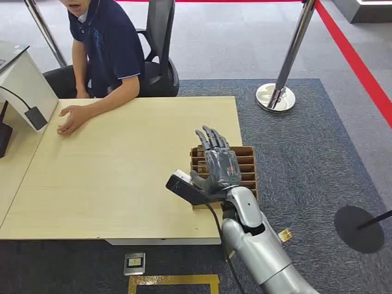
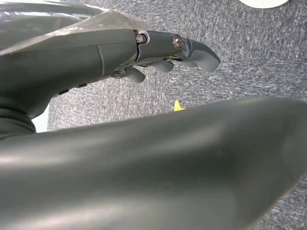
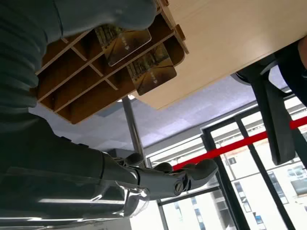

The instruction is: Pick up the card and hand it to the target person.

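- Table: light wood top, standing on dark grey carpet; paler grey floor beyond.
- Room: chrome stanchion w/ round base past the table's far right corner, red barrier tape running from it. Black office chair at the far side.
- Person in dark navy polo seated at far side, one hand resting flat on the table.
- White angled stand at table's left edge, dark cable and small black block on it.
- Brown slotted wooden rack at the table's near right edge, divided into rows.
- Cards: right wrist view shows two gold-brown cards w/ pale print lying in the rack's slots, a divider between them. Both still in the rack, not lifted.
- Right hand: over the rack, fingers apart and stretched fwd, nothing in it; thumb out toward the robot's left. Black box on the wrist w/ cable.
- Left hand: hangs over grey carpet, fingers roughly straight, holding nothing. Small yellow floor mark nearby.
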`<act>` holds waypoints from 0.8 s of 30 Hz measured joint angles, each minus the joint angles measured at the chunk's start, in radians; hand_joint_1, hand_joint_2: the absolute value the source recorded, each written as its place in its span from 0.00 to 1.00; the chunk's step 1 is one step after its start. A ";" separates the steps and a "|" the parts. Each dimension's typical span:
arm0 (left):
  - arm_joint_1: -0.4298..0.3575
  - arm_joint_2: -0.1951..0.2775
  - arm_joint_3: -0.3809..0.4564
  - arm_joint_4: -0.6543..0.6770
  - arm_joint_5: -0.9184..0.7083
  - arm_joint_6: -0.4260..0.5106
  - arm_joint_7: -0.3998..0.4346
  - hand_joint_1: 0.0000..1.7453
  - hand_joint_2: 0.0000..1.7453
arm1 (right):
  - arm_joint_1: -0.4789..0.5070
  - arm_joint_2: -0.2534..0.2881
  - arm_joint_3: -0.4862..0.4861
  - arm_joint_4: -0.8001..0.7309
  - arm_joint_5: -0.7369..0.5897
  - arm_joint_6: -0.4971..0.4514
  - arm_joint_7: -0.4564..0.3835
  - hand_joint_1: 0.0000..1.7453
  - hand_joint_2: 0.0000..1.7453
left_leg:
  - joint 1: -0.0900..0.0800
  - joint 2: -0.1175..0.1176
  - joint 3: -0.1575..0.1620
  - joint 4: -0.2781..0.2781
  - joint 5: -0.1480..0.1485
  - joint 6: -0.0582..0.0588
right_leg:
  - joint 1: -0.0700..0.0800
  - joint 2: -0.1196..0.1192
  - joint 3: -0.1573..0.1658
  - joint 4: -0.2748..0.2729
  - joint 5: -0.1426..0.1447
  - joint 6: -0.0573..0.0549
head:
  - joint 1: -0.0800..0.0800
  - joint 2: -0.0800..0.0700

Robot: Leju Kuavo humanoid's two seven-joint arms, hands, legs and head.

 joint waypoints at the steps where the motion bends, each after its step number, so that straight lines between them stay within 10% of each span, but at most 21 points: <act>1: 0.000 0.000 0.000 0.000 -0.001 0.000 0.000 0.00 0.00 | -0.002 0.001 -0.002 0.007 0.000 -0.002 0.000 0.44 1.00 | 0.000 0.000 0.000 0.000 0.000 0.000 | 0.000 0.000 0.000 0.000 0.000 0.000 | 0.000 0.000; 18: 0.000 0.000 -0.001 0.000 -0.011 -0.005 0.002 0.00 0.00 | -0.021 0.007 -0.038 0.108 -0.002 -0.024 0.002 0.36 1.00 | 0.000 0.000 0.000 0.000 0.000 0.000 | 0.000 0.000 0.000 0.000 0.000 0.000 | 0.000 0.000; 24: 0.000 0.000 -0.001 0.000 -0.012 -0.005 0.002 0.00 0.00 | -0.021 0.008 -0.041 0.111 0.007 -0.021 0.014 0.56 1.00 | 0.000 0.000 0.000 0.000 0.000 0.000 | 0.000 0.000 0.000 0.000 0.000 0.000 | 0.000 0.000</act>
